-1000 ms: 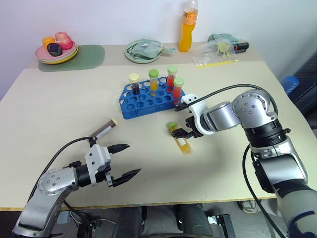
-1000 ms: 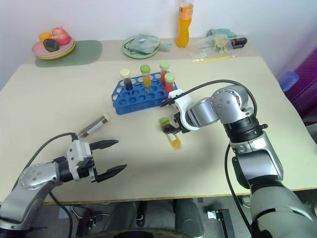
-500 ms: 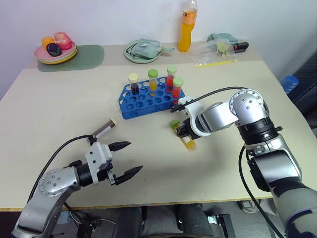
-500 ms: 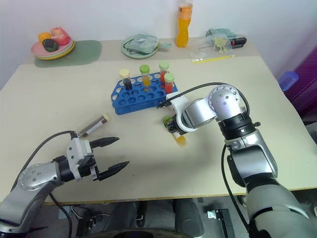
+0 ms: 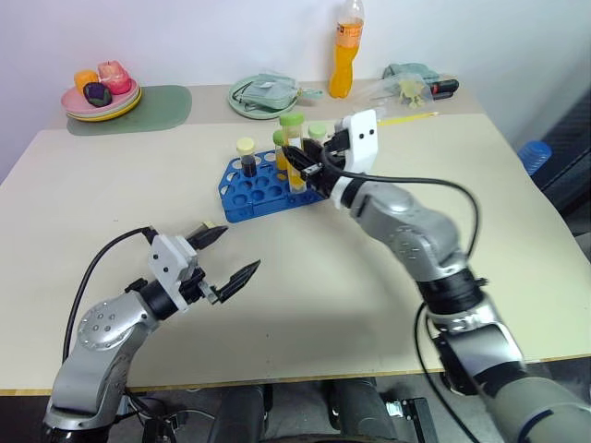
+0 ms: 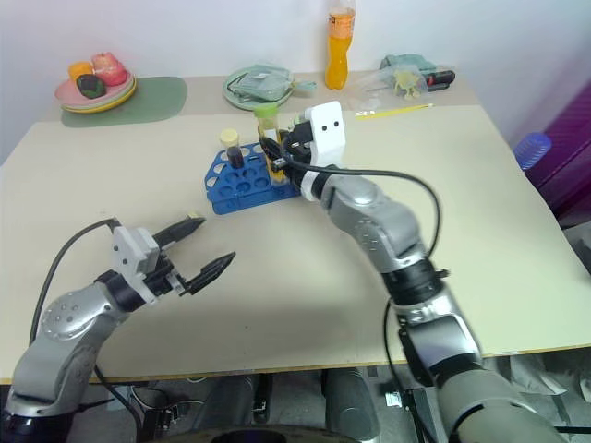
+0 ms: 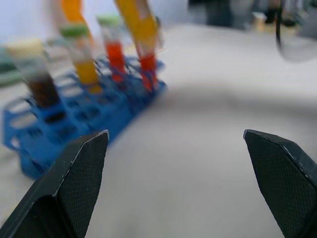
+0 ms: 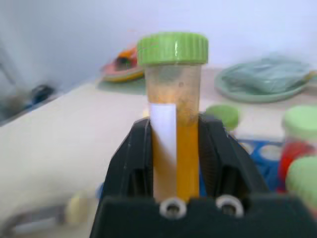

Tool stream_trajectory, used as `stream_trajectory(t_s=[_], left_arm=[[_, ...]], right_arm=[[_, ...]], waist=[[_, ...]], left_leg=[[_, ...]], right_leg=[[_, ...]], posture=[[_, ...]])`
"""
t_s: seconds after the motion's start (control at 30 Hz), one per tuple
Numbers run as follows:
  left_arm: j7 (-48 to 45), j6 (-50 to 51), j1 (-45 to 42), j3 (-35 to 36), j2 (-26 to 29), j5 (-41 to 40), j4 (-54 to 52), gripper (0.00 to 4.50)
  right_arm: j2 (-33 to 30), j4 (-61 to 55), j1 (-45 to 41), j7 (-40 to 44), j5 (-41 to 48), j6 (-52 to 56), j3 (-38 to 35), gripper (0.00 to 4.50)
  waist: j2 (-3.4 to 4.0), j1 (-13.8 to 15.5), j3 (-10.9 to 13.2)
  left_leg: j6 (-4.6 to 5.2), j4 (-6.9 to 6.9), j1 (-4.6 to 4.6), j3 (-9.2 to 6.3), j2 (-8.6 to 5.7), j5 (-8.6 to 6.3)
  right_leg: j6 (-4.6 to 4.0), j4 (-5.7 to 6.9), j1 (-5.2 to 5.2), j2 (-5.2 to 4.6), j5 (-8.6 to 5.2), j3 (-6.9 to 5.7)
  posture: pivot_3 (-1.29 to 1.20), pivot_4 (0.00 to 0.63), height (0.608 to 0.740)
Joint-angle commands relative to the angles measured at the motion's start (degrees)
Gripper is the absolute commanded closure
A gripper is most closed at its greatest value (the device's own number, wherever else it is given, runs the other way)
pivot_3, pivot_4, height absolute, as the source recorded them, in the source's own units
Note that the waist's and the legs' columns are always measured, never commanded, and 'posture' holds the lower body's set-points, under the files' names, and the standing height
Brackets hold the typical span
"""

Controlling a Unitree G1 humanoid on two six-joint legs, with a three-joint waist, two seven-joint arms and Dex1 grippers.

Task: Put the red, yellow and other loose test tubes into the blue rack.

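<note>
From the head cameras, the right gripper (image 5: 300, 164) was clamped on the yellow tube (image 5: 294, 155), carrying it upright in the air right over the blue rack (image 5: 268, 189), which sat mid-table towards the back. Tubes already stood in the rack's rear holes, among them a dark tube with a cream cap (image 5: 247, 157). Over on the near left, the left gripper (image 5: 226, 254) hung above the tabletop with its fingers spread wide and nothing between them, and a cream-capped loose tube (image 6: 191, 220) peeked out just behind its upper finger. Plenty of bare table (image 5: 388, 305) lay in front of the rack and out to the right edge; the clutter, an orange bottle (image 5: 345, 46) and a green plate (image 5: 263, 94), kept to the far edge.

The left wrist camera added the low angle: its two black fingertips (image 7: 81, 163) stood far apart with bare table between them, and the rack (image 7: 64, 124) rose beyond with the yellow tube (image 7: 138, 25) tilted above the rack's end.

The right wrist camera gave the close-up: both pads pressed the yellow tube's (image 8: 171, 124) sides, its green cap and white label clear above them, the rack's blue holes (image 8: 262, 151) behind.
</note>
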Motion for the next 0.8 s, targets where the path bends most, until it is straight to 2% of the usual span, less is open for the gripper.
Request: stream_trajectory(t_s=[0.03,0.17,0.43,0.8], left_arm=[[2.6,0.1,-1.1,0.6,-2.5,-2.1,-1.0,0.00],[3.9,1.2,-1.2,0.9,-3.4,-2.9,-2.1,0.00],[6.1,3.3,-1.0,1.5,-2.5,-3.9,-4.9,0.00],[6.8,5.2,-1.4,1.7,-1.8,-5.0,-6.3,0.00]], right_arm=[[5.2,7.9,-1.3,1.8,-6.9,-12.4,-2.0,3.71],[9.2,16.2,-2.0,3.7,-11.2,-19.6,-4.3,3.71],[12.3,24.5,-2.5,4.8,-17.7,-28.6,-7.5,3.71],[15.4,32.9,-3.7,6.6,-22.4,-34.3,-9.9,3.71]], waist=[[0.01,0.1,0.0],[0.01,0.2,0.0],[0.02,0.1,0.0],[0.03,0.0,0.0]], left_leg=[[-0.01,-0.01,-0.05,0.00,-0.01,0.01],[-0.06,-0.02,-0.07,0.00,-0.05,0.03],[-0.09,-0.03,-0.05,-0.03,-0.09,0.04],[-0.12,-0.05,-0.02,-0.03,-0.09,0.06]], right_leg=[[0.00,0.00,-0.06,-0.02,0.00,0.00],[-0.01,-0.01,-0.06,-0.10,0.01,0.00],[-0.01,0.01,-0.06,-0.11,0.00,0.00],[-0.01,0.03,-0.05,-0.10,0.00,0.00]], posture=[[0.00,0.150,0.729],[0.00,0.150,0.729],[0.00,0.150,0.729],[0.00,0.150,0.729]])
